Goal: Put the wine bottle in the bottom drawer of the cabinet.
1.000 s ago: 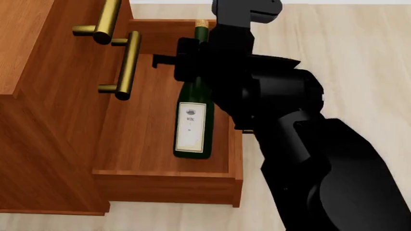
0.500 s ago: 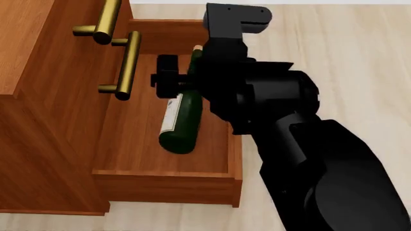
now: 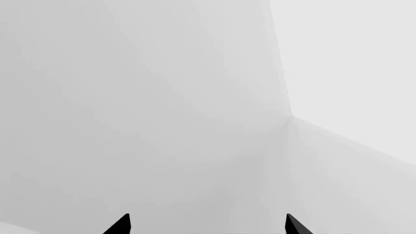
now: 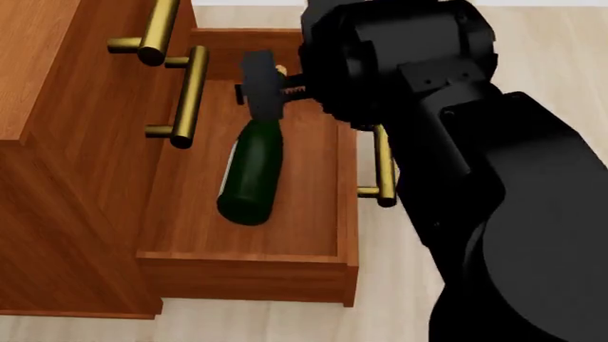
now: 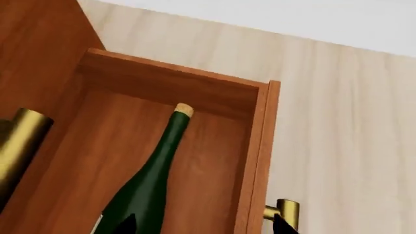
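The dark green wine bottle (image 4: 252,171) lies on its side on the floor of the pulled-out bottom drawer (image 4: 348,214) of the reddish-brown cabinet (image 4: 67,142). Its cork end points to the drawer's far wall. My right gripper (image 4: 266,89) hovers over the neck, open, holding nothing. In the right wrist view the bottle (image 5: 156,170) runs lengthwise in the drawer (image 5: 256,161), and the right gripper (image 5: 202,225) shows two tips set wide apart above it. My left gripper (image 3: 208,226) is open and faces blank pale walls.
The bottom drawer's brass handle (image 4: 384,167) sticks out beside my right arm. Two upper brass handles (image 4: 190,92) overhang the drawer's inner side. Light wooden floor (image 4: 532,57) lies beyond the drawer front.
The bottle went from upright in my right gripper, through a tilt, to lying flat on the drawer floor. The right gripper let go of it and the arm rose toward the camera.
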You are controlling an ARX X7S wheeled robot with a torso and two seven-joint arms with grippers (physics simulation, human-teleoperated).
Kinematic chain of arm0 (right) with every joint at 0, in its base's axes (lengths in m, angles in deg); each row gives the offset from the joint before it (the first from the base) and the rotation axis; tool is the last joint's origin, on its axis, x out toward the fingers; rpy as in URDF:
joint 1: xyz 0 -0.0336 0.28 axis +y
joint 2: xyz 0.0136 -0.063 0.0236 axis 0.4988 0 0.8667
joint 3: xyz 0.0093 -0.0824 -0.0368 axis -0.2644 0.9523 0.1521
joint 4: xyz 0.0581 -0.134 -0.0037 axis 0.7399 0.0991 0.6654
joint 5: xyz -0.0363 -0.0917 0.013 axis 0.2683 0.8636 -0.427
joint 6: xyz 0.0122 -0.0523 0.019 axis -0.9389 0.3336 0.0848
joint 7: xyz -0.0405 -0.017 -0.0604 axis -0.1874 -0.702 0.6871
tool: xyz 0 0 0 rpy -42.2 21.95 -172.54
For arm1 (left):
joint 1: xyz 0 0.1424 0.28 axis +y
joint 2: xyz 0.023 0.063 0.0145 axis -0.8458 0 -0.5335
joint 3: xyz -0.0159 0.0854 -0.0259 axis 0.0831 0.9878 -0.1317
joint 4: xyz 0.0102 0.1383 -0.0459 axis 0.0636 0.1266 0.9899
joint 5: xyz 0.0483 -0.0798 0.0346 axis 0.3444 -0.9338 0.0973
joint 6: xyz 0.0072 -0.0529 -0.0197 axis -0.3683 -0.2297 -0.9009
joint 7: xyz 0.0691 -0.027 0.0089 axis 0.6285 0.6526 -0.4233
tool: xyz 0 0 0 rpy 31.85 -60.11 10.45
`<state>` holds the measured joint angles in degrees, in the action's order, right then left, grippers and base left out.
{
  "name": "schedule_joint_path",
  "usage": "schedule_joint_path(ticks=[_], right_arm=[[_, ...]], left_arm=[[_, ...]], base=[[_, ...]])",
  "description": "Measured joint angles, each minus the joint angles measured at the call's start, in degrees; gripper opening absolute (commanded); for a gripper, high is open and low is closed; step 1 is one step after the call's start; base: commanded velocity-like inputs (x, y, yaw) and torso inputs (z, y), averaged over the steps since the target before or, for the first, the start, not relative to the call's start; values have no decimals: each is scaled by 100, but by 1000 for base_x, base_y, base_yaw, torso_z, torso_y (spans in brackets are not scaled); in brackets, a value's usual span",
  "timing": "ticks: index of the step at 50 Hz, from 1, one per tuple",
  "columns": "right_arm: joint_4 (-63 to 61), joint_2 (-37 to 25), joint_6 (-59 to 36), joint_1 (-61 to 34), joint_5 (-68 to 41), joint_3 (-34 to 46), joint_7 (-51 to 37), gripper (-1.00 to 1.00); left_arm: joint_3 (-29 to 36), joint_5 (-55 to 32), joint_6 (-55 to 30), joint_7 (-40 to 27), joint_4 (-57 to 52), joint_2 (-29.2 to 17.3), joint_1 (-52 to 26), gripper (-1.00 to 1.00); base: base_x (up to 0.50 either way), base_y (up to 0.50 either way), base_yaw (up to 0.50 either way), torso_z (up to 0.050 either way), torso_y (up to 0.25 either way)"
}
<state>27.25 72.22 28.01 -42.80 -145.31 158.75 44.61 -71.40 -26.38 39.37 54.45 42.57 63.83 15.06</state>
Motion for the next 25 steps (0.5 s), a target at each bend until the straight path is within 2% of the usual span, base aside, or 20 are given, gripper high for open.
schedule_joint_path(ticks=[13,25], right_arm=[[-266,-72,-70,-1231,310,78,-49,100],[-2693,-1357,-400,-1991,-394,-532,-1750,100]], left_arm=[[17,5,-8,-13,12,-16,7,100],[32,34,-6,-22,33,-24,15,100]], base=[[0,0,0,0,0],[0,0,0,0,0]])
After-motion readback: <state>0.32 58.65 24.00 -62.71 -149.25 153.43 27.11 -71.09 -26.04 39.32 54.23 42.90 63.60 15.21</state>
